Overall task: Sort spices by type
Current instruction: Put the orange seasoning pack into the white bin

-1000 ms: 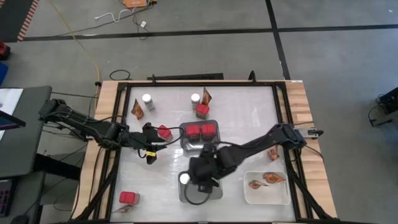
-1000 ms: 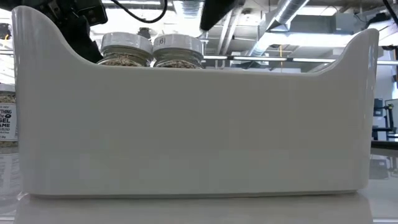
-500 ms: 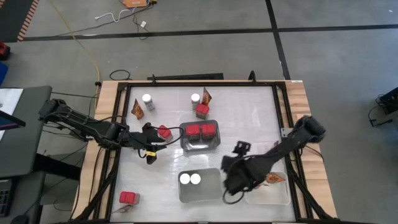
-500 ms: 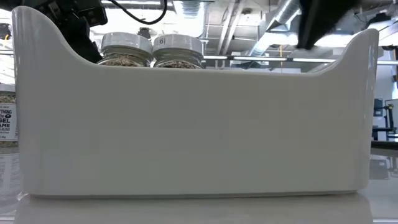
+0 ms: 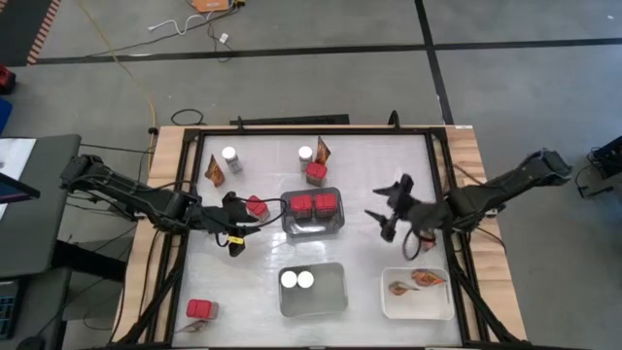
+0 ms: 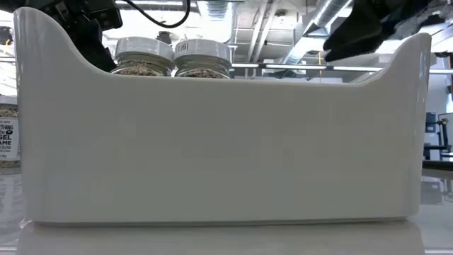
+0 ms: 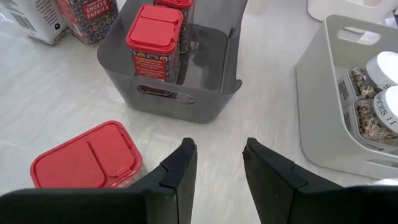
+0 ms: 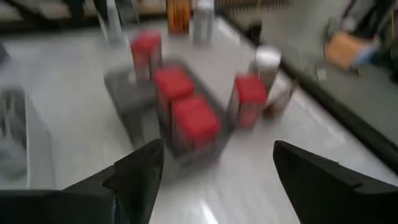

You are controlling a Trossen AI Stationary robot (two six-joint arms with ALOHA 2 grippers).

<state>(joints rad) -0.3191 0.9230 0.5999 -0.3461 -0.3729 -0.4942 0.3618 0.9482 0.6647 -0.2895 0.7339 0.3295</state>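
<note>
My left gripper (image 5: 249,226) (image 7: 219,169) hovers open left of the dark grey tray (image 5: 312,227), which holds two red containers (image 5: 313,204). A red container (image 7: 84,160) (image 5: 257,206) lies close beside one finger; whether they touch does not show. My right gripper (image 5: 387,207) (image 8: 217,171) is wide open and empty, right of that tray. Two white-lidded jars (image 5: 296,280) (image 6: 173,57) stand in the light grey tray (image 5: 335,292). Orange packets (image 5: 416,282) lie in the white tray (image 5: 442,306).
Loose spices stand at the far side: two jars (image 5: 230,156) (image 5: 305,154), two packets (image 5: 215,172) (image 5: 323,149) and a red box (image 5: 316,173). Another red box (image 5: 201,309) sits at the near left corner. A black frame (image 5: 292,131) borders the table.
My right gripper has left the light grey tray, swinging first toward the table's right edge and then toward the far edge, and now hangs right of the dark tray. The second jar, earlier hidden under it, shows beside the first.
</note>
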